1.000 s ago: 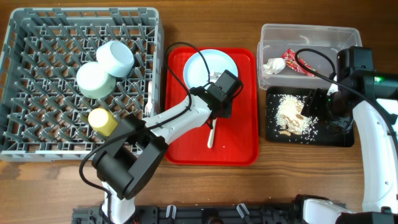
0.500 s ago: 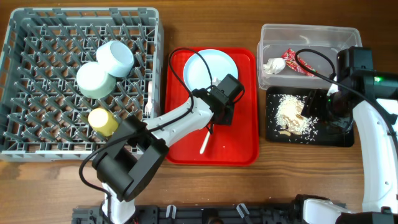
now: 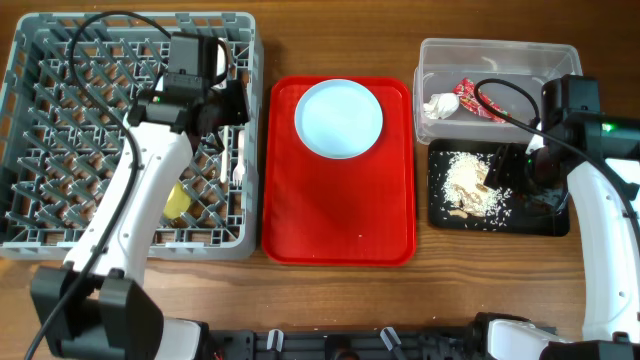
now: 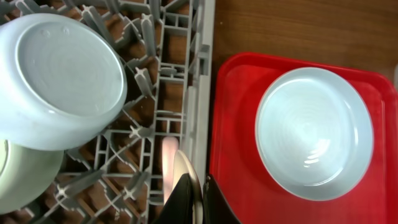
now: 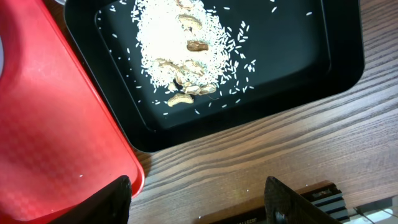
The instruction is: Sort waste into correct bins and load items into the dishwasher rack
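A grey rack (image 3: 60,100) fills the left of the table. A red tray (image 3: 340,210) sits in the middle. At the right are a black tray (image 3: 450,222) and, behind it, a clear tub (image 3: 500,55).

The left arm reaches over the rack. Its gripper (image 4: 194,199) hangs just inside the rack's right wall, fingers pinched on a white utensil with a rounded end, which reads as the spoon (image 4: 182,171). It is held low over the pegs, probably so it can be dropped into a slot by the wall.

The right gripper (image 5: 202,190) hovers over the near edge of the black tray. Its fingers are spread wide and empty, apparently idle.

The white plate (image 3: 338,118) lies alone at the far end of the red tray, not yet loaded. In the rack, the blue bowl (image 4: 62,74) and green bowl (image 4: 22,171) sit mouth-down side by side, as dishes are set to drain. The yellow cup (image 3: 178,203) lies nearer the front.

The waste looks sorted. The napkin (image 3: 440,104) and wrapper (image 3: 480,103) are in the tub, and the scraps (image 3: 468,183) are heaped on the black tray.

From overhead, the left arm covers both bowls and part of the cup. The spoon's handle disappears between the fingers. A pale strip (image 3: 238,160) along the rack's right wall may be the fork, but this cannot be confirmed. The right gripper is hard to pick out against the black tray.
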Motion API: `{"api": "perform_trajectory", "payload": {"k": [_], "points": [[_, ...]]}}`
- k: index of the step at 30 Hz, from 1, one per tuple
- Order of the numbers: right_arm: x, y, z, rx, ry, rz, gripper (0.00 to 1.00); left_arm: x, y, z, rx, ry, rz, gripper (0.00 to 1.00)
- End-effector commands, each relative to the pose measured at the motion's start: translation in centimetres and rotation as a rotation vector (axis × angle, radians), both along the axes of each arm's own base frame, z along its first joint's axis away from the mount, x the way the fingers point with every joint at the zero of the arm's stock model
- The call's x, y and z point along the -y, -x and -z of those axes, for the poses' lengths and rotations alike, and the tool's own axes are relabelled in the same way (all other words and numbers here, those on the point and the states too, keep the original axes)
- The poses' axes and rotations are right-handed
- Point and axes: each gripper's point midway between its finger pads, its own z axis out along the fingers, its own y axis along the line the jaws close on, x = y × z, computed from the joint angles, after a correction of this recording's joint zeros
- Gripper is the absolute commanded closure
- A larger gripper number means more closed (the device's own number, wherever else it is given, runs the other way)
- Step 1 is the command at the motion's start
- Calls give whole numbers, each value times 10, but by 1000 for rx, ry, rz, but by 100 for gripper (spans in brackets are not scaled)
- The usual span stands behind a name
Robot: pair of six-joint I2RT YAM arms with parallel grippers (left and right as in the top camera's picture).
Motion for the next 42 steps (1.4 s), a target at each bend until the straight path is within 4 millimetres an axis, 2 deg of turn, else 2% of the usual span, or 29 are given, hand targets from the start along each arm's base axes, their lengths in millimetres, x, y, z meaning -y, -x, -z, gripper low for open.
{"api": "perform_trajectory", "payload": {"k": [1,4,8,10,12,13,14,15,17,18,20,23,25,26,29,36,39,40,41,42], "points": [[4,-2,-7,20,16,0,31,-1,-13,26,-34,-20,23,96],[3,-2,-7,20,16,0,31,1,-23,40,-35,-20,24,95],[3,-2,-7,19,16,0,31,1,-31,39,-8,-19,21,55],[3,-2,-7,19,16,0,31,2,-32,32,13,-15,22,51],[3,-2,-7,19,16,0,31,10,-29,12,54,16,46,51],[3,-2,-7,19,16,0,31,19,-26,0,81,31,67,49],[4,-2,-7,21,16,0,31,41,-18,-14,111,45,123,47],[4,-2,-7,22,16,0,31,57,-14,-19,125,47,162,43],[3,-3,-7,24,14,10,32,104,-5,-20,164,19,320,35],[3,-3,-7,24,12,11,31,135,1,-15,188,-11,421,29],[2,-3,-7,24,5,9,31,174,6,2,196,-17,506,29],[0,-3,-7,26,-4,8,30,221,9,44,176,-16,589,29],[0,-3,-7,25,-4,8,30,236,11,72,145,-24,618,30],[0,-3,-7,26,-3,5,30,243,15,100,100,-40,635,30],[0,-3,-7,25,-4,5,30,244,22,134,32,-64,649,33],[0,-3,-7,25,-3,1,30,240,47,177,-103,-115,677,44],[0,-3,-7,23,-3,0,30,235,50,182,-111,-171,666,65],[0,-2,-7,21,-3,0,30,233,49,182,-103,-195,658,83],[0,-2,-7,20,-3,-2,31,234,49,180,-95,-208,657,95],[0,-1,-6,17,-3,-2,30,238,51,176,-86,-204,665,96]]}}
